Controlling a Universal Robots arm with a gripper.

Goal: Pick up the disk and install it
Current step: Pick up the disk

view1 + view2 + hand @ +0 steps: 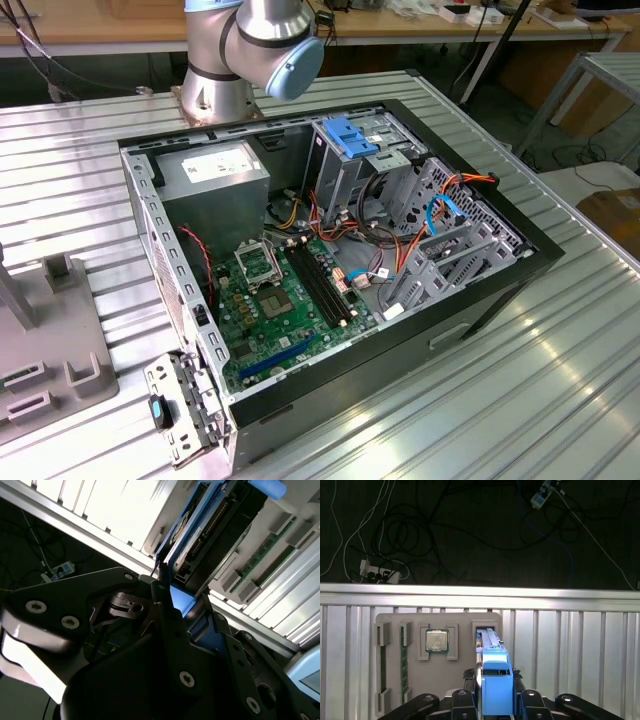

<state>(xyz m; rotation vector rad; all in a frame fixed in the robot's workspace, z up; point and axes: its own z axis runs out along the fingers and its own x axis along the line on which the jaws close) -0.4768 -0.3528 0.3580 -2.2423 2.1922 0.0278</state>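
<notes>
Over the grey parts tray (420,680), the gripper (496,676) is clasping the disk (490,639). In the first wrist view its black fingers (470,676) are pressing against both flat sides of the blue-framed near end. The disk is standing on edge, with its far end sitting at a slot in the tray. That slot is just beside the pocket holding a processor chip (437,641). Memory sticks (403,660) are lying in narrow channels of the same tray, on the other side of the chip from the disk. Beyond the ribbed metal table (580,645), loose cables (410,535) are trailing across a dark floor.

In the second wrist view the gripper (186,597) is flanking the disk (210,535). The disk's blue frame and dark connector edge are running away toward the tray (230,582).

In the exterior view the arm (250,50) is rising from its base behind an open computer case (470,310) lying on the table (560,400). Inside the case a green motherboard (290,300) is showing, with a grey drive cage (350,150) with blue tabs near the back. The tray (60,370) is resting at the exterior view's left, apart from the case.
</notes>
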